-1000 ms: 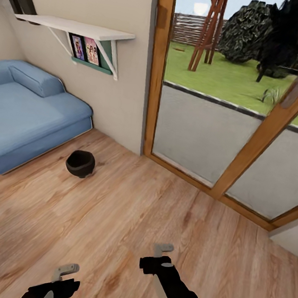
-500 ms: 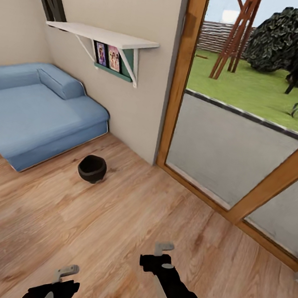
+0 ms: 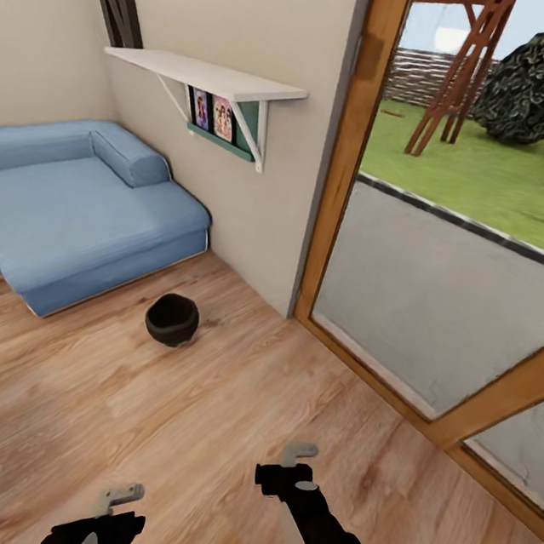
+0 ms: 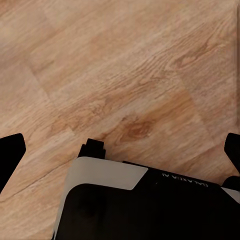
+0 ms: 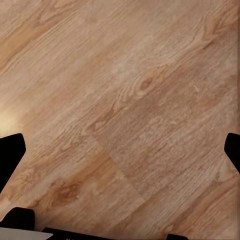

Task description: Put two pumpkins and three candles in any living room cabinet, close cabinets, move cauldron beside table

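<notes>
Head view: the cauldron (image 3: 171, 319), a small round black pot with bulging sides and a wide dark mouth, sits upright on the wooden floor (image 3: 199, 434), just off the corner of the blue sofa (image 3: 82, 213) and below the white wall shelf (image 3: 207, 76). The left gripper (image 3: 118, 496) and right gripper (image 3: 297, 456) hang low over bare boards, well apart from it. In both wrist views the dark fingertips stand wide apart with nothing between them.
</notes>
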You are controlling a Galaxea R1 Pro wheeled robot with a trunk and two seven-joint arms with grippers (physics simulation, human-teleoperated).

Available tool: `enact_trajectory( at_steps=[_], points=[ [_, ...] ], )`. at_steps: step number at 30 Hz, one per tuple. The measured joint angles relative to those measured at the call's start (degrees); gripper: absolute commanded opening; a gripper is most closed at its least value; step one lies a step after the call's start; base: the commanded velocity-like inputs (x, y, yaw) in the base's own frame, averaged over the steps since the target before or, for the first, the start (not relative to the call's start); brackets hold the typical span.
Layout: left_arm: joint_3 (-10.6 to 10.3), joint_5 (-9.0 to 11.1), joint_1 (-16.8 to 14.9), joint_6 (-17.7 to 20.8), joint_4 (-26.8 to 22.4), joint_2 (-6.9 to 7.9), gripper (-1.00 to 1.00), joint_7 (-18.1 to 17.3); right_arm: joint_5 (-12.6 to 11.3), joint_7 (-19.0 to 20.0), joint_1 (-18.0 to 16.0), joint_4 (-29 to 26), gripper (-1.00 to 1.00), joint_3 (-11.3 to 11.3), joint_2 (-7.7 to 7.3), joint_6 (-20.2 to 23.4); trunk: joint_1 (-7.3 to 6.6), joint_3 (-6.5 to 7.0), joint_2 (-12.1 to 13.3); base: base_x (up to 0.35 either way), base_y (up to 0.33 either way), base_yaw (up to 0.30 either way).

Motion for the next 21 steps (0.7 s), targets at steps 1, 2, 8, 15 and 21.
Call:
enact_trajectory(
  at_steps=[1,2,8,15,21],
  points=[
    [0.00,0.02,0.00,0.00,0.00,0.00,1.00,0.00,0.03,0.01,0.00,-0.01,1.00,0.02,0.01,0.04,0.00,0.01,0.00,0.295,-0.025,0.014],
    [0.00,0.03,0.01,0.00,0.00,0.00,1.00,0.00,0.05,0.00,0.00,-0.01,1.00,0.03,0.01,0.17,0.00,0.01,0.00,0.297,-0.007,0.011],
    [0.05,0.05,-0.01,0.01,-0.01,0.07,1.00,0.01,0.08,-0.05,0.00,-0.03,1.00,0.06,-0.01,0.33,0.00,0.02,0.00,0.305,0.061,0.004],
    [0.10,0.05,0.00,0.02,-0.02,0.07,1.00,0.01,-0.08,-0.01,0.00,-0.03,1.00,0.03,0.04,0.26,0.00,0.02,0.00,0.301,0.126,0.000],
    [0.11,0.06,-0.02,0.02,-0.02,0.09,1.00,0.01,-0.06,0.03,0.00,-0.03,1.00,0.02,0.01,0.02,0.00,0.02,0.00,0.273,0.187,0.018]
  ],
)
